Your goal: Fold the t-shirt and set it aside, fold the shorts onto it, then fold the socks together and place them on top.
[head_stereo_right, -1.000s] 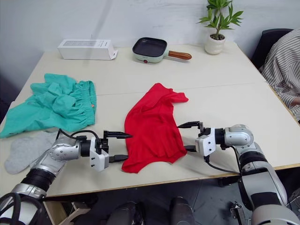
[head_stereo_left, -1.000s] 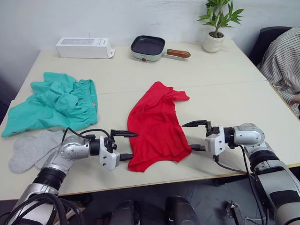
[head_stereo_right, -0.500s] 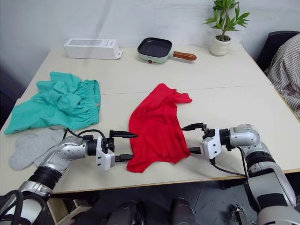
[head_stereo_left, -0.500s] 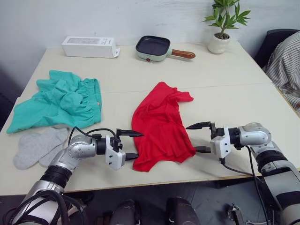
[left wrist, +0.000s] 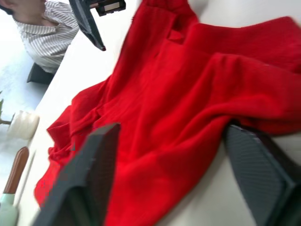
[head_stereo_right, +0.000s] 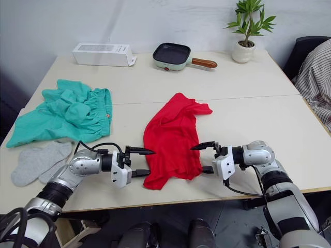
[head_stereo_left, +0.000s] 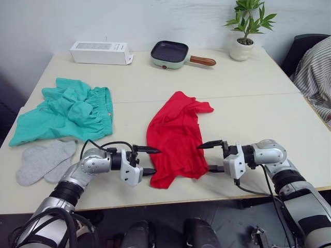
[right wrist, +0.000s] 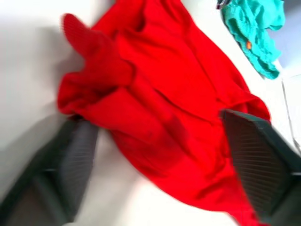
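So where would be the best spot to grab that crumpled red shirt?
Probably the t-shirt is best taken at its near hem, one corner from each side. It lies as a long crumpled strip, and the open left pincer and right pincer already flank that end.

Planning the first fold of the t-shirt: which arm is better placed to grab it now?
Neither clearly: both. The left gripper and right gripper flank the t-shirt, open, at its near edges. The left sits nearer the bottom corner.
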Motion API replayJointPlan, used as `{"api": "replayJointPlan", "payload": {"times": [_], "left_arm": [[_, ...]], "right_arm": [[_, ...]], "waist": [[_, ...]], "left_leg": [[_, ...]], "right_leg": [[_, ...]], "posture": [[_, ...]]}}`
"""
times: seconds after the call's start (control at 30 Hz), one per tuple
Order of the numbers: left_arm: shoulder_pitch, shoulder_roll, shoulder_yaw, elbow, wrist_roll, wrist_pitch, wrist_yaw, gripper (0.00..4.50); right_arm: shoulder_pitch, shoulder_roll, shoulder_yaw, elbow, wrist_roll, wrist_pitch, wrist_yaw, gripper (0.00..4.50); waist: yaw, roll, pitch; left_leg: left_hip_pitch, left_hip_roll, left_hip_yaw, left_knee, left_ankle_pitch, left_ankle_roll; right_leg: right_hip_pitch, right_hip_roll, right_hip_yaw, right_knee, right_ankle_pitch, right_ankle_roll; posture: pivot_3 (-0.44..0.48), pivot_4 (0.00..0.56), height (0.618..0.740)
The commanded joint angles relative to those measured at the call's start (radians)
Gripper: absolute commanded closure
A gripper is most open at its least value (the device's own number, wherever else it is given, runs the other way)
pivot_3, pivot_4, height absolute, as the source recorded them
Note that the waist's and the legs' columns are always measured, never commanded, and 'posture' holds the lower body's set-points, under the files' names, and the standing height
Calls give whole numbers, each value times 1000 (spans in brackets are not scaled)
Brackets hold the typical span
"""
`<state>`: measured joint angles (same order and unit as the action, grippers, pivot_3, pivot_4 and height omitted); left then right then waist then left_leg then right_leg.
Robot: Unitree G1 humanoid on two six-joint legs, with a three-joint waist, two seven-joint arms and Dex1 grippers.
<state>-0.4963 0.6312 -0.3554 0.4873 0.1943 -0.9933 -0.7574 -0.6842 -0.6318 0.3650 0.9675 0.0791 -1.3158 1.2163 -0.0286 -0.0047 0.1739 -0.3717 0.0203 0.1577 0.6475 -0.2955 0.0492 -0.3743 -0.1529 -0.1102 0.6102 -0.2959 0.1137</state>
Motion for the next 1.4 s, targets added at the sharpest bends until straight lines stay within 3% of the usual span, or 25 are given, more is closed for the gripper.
{"api": "replayJointPlan", "payload": {"times": [0.03, 0.13, 0.27, 0.4, 0.57, 0.87, 1.4], "left_arm": [[1, -8, -43, 38, 54, 3, -18, 2350], [-6, -6, -49, 43, 61, -2, -14, 3475], [-17, -2, -54, 57, 71, -10, -14, 4474], [-10, 16, -57, 50, 34, -16, -41, 4474], [53, 88, -40, -56, -124, 46, -133, 4474], [220, 236, 44, -341, -329, 211, -231, 4474], [516, 310, 134, -715, -354, 407, -249, 4474]], "right_arm": [[31, 9, 59, -17, -38, 3, 28, 2140], [34, -6, 57, -33, -32, 7, 15, 3423], [40, -30, 41, -54, -24, 15, 1, 4500], [56, -71, 32, -113, 22, 44, 12, 4500], [84, -153, 7, -256, 148, 163, 77, 4500], [286, -314, -87, -548, 312, 361, 151, 4500], [696, -423, -167, -1012, 356, 555, 144, 4500]], "waist": [[-1, 0, 0], [0, 1, 0], [0, 4, 0], [1, 6, 0], [-13, 8, 1], [-13, 8, 13], [5, 9, 21]], "left_leg": [[0, 0, 0, 0, 0, 0], [-1, 0, 0, 0, 0, 0], [-1, 0, 0, -1, 0, 0], [-1, 0, 0, -1, 0, 0], [-4, 1, 1, -1, 0, -1], [-5, 7, 0, -1, -1, -1], [-8, 8, 1, -1, -6, -7]], "right_leg": [[0, 0, 0, 0, 0, 0], [0, 0, 0, 0, 0, 0], [0, 0, 0, 0, 0, 0], [0, 0, 1, 0, 0, 0], [-2, 0, 1, 1, -1, -2], [-2, 5, -6, 1, -6, -10], [-4, 4, -7, -2, -7, -10]], "posture": [[0, 150, 740], [0, 150, 740], [0, 150, 740], [0, 150, 740], [0, 150, 740], [0, 150, 740], [0, 150, 740]]}}
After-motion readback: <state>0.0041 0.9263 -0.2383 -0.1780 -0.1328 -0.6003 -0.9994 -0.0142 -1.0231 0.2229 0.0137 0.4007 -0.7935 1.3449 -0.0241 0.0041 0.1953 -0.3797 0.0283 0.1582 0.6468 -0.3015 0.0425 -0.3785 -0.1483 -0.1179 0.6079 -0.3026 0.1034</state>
